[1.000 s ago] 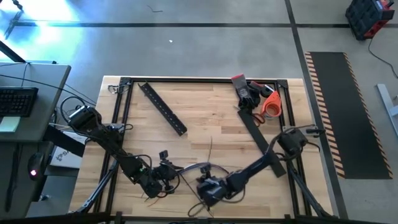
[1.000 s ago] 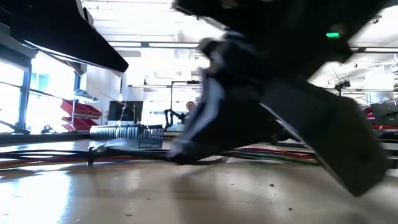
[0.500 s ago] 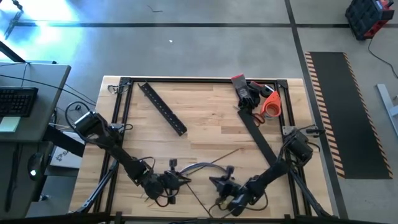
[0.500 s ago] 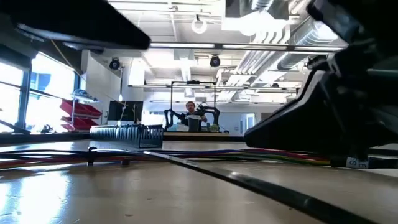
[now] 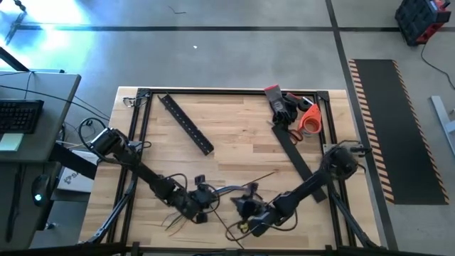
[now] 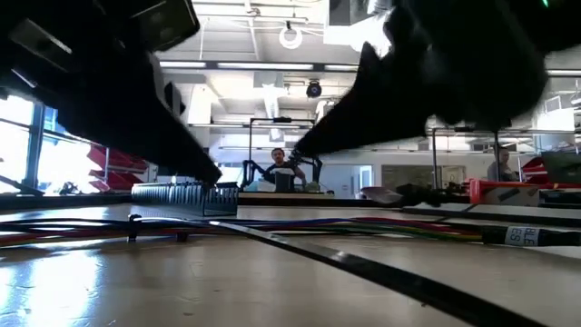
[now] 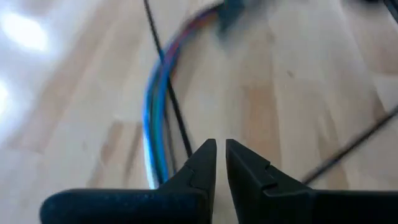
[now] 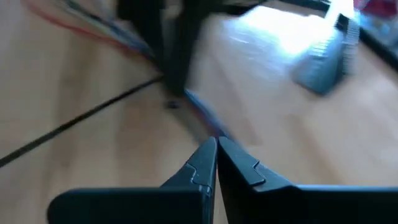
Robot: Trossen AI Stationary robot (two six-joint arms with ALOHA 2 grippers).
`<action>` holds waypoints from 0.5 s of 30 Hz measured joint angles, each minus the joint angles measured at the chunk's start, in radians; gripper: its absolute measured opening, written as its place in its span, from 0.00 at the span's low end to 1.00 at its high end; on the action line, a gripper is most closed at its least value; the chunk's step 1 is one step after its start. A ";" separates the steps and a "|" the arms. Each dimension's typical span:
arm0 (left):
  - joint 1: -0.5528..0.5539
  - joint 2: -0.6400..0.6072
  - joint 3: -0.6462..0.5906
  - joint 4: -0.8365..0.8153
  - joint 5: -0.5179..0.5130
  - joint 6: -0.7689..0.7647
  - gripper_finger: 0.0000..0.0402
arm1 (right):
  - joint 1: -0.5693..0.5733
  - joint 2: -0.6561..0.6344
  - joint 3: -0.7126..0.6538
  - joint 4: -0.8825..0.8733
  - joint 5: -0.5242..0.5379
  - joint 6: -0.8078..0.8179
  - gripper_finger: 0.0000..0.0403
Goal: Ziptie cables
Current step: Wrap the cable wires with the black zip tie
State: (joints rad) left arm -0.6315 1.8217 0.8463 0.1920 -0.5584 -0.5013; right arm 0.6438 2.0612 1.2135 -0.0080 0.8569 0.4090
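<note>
Both arms crowd the near edge of the counter [image 5: 234, 135], since the cables [image 5: 226, 190] lie there, between them. The left tool [image 5: 202, 212] sits low at one end of the bundle; in the left wrist view its fingers [image 7: 200, 167] stand a narrow slit apart with nothing between them, and the coloured strands [image 7: 158, 118] run just ahead of the tips, untouched. The right tool [image 5: 250, 222] faces it from the other side, jaws pressed together and empty, with a thin dark strand [image 8: 81, 124] crossing the wood in front of it. A long thin black strip [image 6: 381, 272], possibly the ziptie, lies loose across the counter near the low camera, free of both tools. The flat perforated bar [image 5: 186, 124] and the scissors [image 5: 302, 122] rest well apart at the far side, out of the working zone. Judged from this layout, the bundle is gathered but not yet cinched.
</note>
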 joint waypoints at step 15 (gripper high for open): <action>0.006 0.005 0.000 -0.017 0.097 -0.043 0.00 | -0.167 -0.269 -0.252 -0.350 -0.381 0.265 0.00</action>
State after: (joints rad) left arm -0.6250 1.8263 0.8467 0.1749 -0.4619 -0.5444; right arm 0.4764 1.7920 0.9615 -0.3580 0.4760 0.6739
